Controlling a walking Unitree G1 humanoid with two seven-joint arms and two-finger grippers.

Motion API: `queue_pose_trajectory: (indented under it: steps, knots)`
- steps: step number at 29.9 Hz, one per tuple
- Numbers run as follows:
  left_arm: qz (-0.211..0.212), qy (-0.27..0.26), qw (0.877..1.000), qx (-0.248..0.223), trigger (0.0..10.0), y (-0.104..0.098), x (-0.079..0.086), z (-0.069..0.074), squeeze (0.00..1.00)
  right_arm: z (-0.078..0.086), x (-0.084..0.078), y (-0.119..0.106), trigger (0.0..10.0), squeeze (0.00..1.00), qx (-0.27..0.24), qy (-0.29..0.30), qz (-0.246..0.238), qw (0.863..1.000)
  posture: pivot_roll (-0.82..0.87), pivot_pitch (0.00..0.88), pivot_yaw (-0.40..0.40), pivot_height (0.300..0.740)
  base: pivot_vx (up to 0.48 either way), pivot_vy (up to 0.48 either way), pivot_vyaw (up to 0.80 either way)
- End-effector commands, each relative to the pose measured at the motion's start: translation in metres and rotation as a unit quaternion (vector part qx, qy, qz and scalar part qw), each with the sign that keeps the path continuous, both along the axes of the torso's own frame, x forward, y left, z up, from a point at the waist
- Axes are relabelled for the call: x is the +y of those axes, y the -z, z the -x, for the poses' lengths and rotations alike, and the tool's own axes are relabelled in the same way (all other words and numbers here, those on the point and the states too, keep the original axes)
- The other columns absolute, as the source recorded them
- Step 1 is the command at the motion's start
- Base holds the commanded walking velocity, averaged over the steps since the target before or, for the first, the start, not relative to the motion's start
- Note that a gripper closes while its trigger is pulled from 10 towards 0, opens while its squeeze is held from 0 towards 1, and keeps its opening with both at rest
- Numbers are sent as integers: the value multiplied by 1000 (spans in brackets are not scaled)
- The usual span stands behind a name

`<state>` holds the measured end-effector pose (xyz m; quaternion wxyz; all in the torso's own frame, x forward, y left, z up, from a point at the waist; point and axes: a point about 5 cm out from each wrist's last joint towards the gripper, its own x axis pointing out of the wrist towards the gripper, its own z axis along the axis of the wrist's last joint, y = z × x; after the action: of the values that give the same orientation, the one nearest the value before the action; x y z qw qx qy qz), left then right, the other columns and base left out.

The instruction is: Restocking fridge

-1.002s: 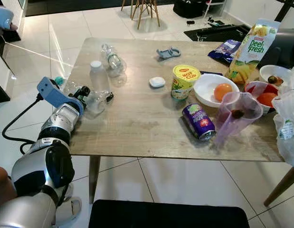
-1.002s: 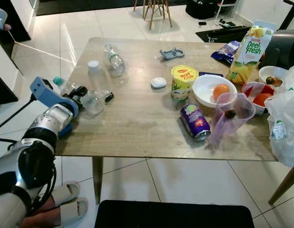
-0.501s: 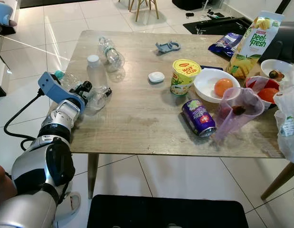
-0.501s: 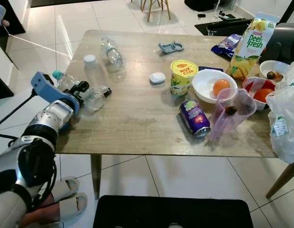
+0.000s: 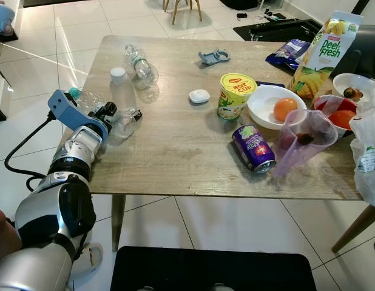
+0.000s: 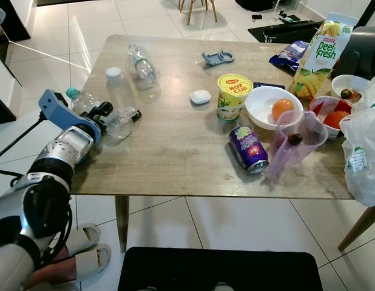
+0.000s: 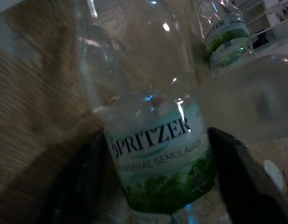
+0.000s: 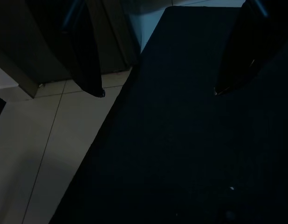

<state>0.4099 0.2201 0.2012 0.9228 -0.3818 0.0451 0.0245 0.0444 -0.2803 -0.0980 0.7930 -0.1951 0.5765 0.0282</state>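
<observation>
A clear Spritzer water bottle (image 7: pixel 158 158) with a teal cap lies at the left edge of the wooden table (image 5: pixel 175 157). My left gripper (image 5: pixel 122 119) reaches over that edge and is shut on the bottle, with a black finger (image 7: pixel 83 182) pressed against each side of its label. A second bottle (image 5: pixel 121 90) with a white cap stands upright just behind it. A third bottle (image 5: pixel 141 63) lies further back. My right gripper (image 8: pixel 158 92) hangs open above a black mat and floor tiles.
A purple can (image 5: pixel 254 148) lies mid-table beside a tipped pink jug (image 5: pixel 303 142). A noodle cup (image 5: pixel 235 96), a white bowl (image 5: pixel 260 118) holding an orange, a juice carton (image 5: pixel 321 54) and a plastic bag (image 5: pixel 369 157) crowd the right side. A person's slippered feet (image 6: pixel 78 254) stand at lower left.
The whole picture has shifted a little, so the camera moved. My left gripper stays on the same bottle and nothing on the table has moved.
</observation>
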Motion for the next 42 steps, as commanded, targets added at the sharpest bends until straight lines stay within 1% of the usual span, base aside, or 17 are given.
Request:
queue_pose_trajectory:
  steps: [1, 2, 3, 4, 5, 6, 13, 19, 20, 22, 25, 26, 30, 31, 33, 36, 42]
  knots:
    - [5, 16, 998, 55, 0, 27, -9, 5, 0, 12, -2, 0, 10000, 0, 17, -1, 2, 1000, -23, 262, -41, 740, 0, 0, 0]
    - [7, 17, 998, 55, 0, 27, -10, 5, 0, 11, -3, 0, 10000, 0, 16, -1, 2, 1000, -24, 261, -43, 740, 0, 0, 0]
    - [8, 17, 998, 56, 1451, 27, -10, 5, 0, 11, -3, 0, 10000, 0, 16, -1, 3, 1000, -23, 260, -42, 740, 0, 0, 0]
    - [8, 17, 998, 56, 1451, 27, -10, 5, 0, 11, -3, 0, 10000, 0, 16, -1, 3, 1000, -23, 260, -42, 740, 0, 0, 0]
    - [8, 18, 998, 56, 4784, 28, -10, 5, 0, 11, -3, 0, 10000, 0, 16, -1, 3, 1000, -23, 259, -43, 740, 0, 0, 0]
    - [9, 19, 998, 56, 10000, 28, -11, 5, 0, 11, -3, 0, 10000, 0, 16, -2, 3, 1000, -23, 259, -43, 740, 0, 0, 0]
    - [13, 20, 998, 57, 10000, 29, -11, 6, 0, 8, -3, 0, 10000, 0, 15, -3, 3, 1000, -18, 247, -44, 740, 0, 0, 0]
    - [20, -15, 998, 51, 10000, 31, -3, 8, 0, 3, -3, 0, 10000, 0, 10, -4, 3, 1000, -15, 235, -43, 740, 0, 0, 0]
    - [-1, -34, 999, 41, 10000, 28, 2, 7, 0, 2, -3, 0, 10000, 0, 9, -4, 2, 1000, -13, 231, -42, 740, 0, 0, 0]
    - [-23, -58, 998, 26, 10000, 23, 8, 7, 0, 0, -2, 0, 10000, 0, 7, -4, 2, 1000, -9, 226, -43, 740, 0, 0, 0]
    - [-35, -71, 997, 16, 10000, 19, 10, 7, 0, -1, -2, 0, 10000, 0, 7, -3, 2, 1000, -3, 222, -44, 740, 0, 0, 0]
    - [-35, -90, 995, 1, 10000, 14, 13, 8, 0, -3, -1, 0, 10000, 0, 5, -4, 1, 1000, 4, 215, -43, 740, 0, 0, 0]
    - [-36, -95, 995, -5, 10000, 13, 14, 8, 0, -4, 0, 0, 10000, 0, 5, -4, 0, 1000, 4, 214, -43, 740, 0, 0, 0]
    - [-53, -97, 994, -23, 10000, 7, 14, 8, 0, -6, 1, 0, 10000, 0, 4, -4, -1, 1000, 7, 210, -43, 740, 0, 0, 0]
    - [-53, -97, 994, -23, 10000, 7, 14, 8, 0, -6, 1, 0, 10000, 0, 4, -4, -1, 1000, 7, 210, -43, 740, 0, 0, 0]
    - [-107, -93, 986, -89, 10000, -16, 6, 7, 0, -11, 5, 1, 10000, 0, 0, -2, -4, 1000, 22, 195, -34, 740, 0, 0, 0]
    - [-143, -91, 977, -131, 10000, -32, -1, 8, 0, -15, 9, 2, 10000, 0, -2, -1, -7, 1000, 32, 183, -29, 740, 0, 0, 0]
